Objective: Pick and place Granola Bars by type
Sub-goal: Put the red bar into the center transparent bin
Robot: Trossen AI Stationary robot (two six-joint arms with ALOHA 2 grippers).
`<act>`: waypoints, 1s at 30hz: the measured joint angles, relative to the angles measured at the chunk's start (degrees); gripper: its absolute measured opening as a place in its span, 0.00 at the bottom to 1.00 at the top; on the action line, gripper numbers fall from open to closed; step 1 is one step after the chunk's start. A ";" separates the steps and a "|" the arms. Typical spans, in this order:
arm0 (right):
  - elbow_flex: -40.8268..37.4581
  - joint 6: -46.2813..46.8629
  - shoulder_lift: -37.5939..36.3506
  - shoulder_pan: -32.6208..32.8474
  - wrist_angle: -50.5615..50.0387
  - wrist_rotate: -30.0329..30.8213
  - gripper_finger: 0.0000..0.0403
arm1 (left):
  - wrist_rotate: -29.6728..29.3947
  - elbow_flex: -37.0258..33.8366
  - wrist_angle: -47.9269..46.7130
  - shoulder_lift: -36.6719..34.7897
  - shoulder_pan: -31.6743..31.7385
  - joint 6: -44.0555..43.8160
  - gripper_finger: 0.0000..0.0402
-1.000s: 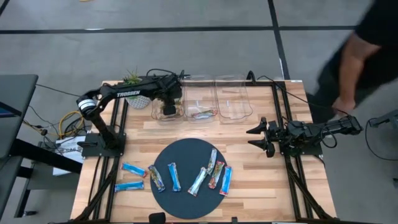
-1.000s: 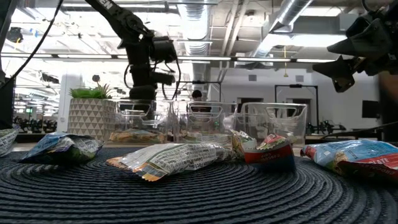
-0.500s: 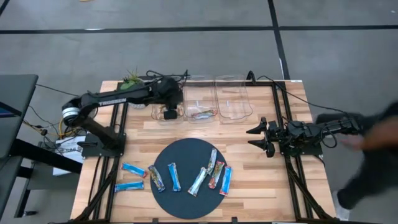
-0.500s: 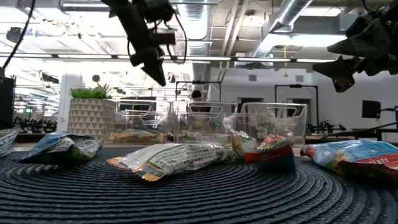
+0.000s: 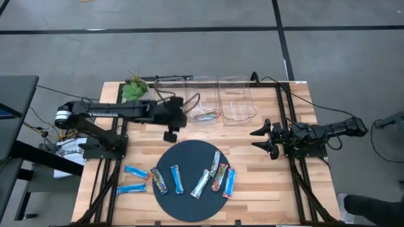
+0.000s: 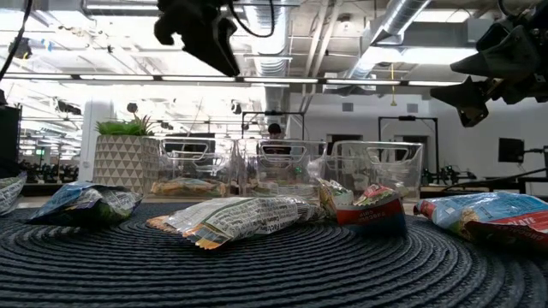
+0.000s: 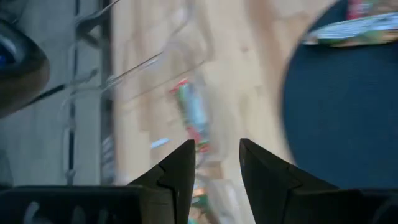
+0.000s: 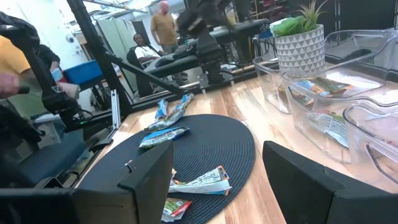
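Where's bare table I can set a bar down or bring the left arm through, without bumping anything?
Bare wood lies between the round mat and the clear bins, where the left gripper hovers, empty. More bare wood runs from the mat's right edge to the parked right gripper. Crowded: the mat's lower half and the wood left of it, strewn with granola bars.

A: High view: overhead, straight down, whole surface (image 5: 252,183). Low view: mat-level, very near, facing the bins (image 6: 377,167).

B: Wrist views: close, oblique. All share the round mat (image 5: 189,183).
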 joint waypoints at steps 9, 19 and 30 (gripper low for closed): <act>0.01 0.00 -0.02 -0.01 0.00 0.00 0.60 | 0.11 0.00 -1.18 0.00 -11.67 -0.02 0.30; 0.02 -0.02 -0.01 0.00 0.00 0.00 0.60 | 0.24 0.00 -8.72 0.04 -22.45 0.39 0.30; 0.02 -0.02 0.00 0.00 0.00 0.00 0.60 | 4.63 0.00 -15.21 0.72 -27.31 4.48 0.30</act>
